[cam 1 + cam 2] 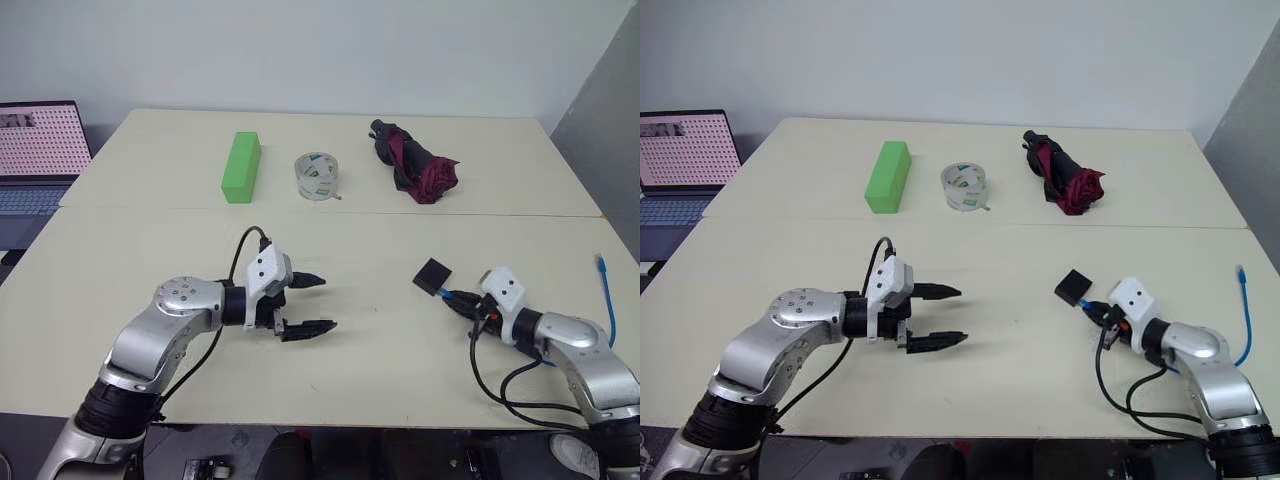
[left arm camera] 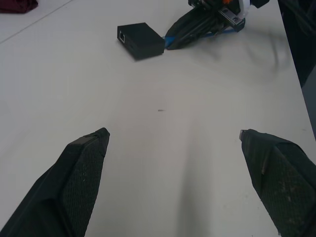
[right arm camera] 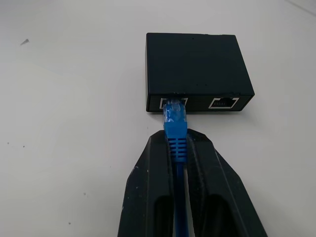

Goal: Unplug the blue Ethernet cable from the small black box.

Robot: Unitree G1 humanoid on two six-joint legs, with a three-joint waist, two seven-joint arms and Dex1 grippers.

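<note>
Left gripper [image 1: 312, 303] is nearest the head camera: hovering over the near-middle of the cream table [image 1: 140, 250], pointing to the robot's right, fingers [image 2: 81, 173] spread wide with nothing between them.

Right gripper [image 3: 177, 148] sits low at the near right of the table, aimed forward-left. Its two black fingers are pressed together on the blue Ethernet cable [image 3: 176, 140], pinching the ribbed boot just behind the plug. The plug is still seated in the small black box [image 3: 195, 59], in one of the two ports on the side facing that gripper; the second port beside it is free. The box lies flat on the table, just ahead of the right gripper's fingertips.

From the grip, the cable runs back along the right arm. Its other end [image 1: 601, 264], with a plug, lies near the table's right edge.

Far side of the table, well apart from both arms: green block [image 1: 241, 166], roll of clear tape [image 1: 317, 176], folded dark-red umbrella [image 1: 418, 165]. An open laptop [image 1: 38, 150] stands off the table's far left corner.
</note>
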